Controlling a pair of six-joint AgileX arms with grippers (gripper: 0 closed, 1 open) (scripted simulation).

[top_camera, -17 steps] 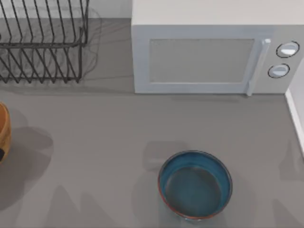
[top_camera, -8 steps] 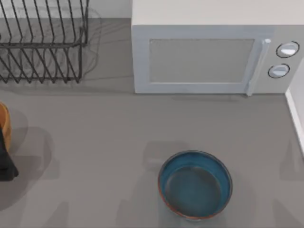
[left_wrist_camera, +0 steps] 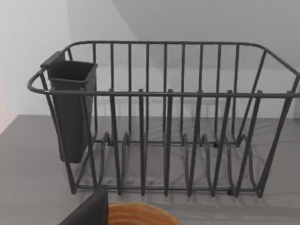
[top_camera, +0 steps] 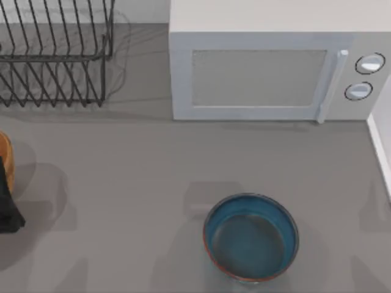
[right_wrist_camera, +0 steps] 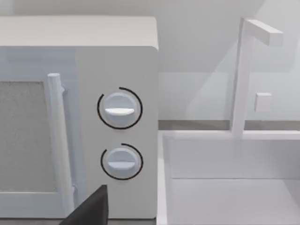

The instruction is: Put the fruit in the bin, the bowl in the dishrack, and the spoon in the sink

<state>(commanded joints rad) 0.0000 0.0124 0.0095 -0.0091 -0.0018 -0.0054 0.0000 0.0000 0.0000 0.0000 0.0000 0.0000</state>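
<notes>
Orange-brown bin (top_camera: 3, 160) at tabletop (top_camera: 134, 183) left edge, left end effector (top_camera: 7, 204) over it. Fruit unseen; finger opening and contents: cannot tell. Step judged: fruit drop; stay centred over bin mouth, release low. Blue-teal bowl (top_camera: 251, 237) front centre, upright, well apart from dishrack (top_camera: 55, 55) at back left.

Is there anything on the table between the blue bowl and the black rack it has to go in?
Nothing visible. Bare grey table lies between the bowl and the dishrack. The microwave stands to the right of that path.
</notes>
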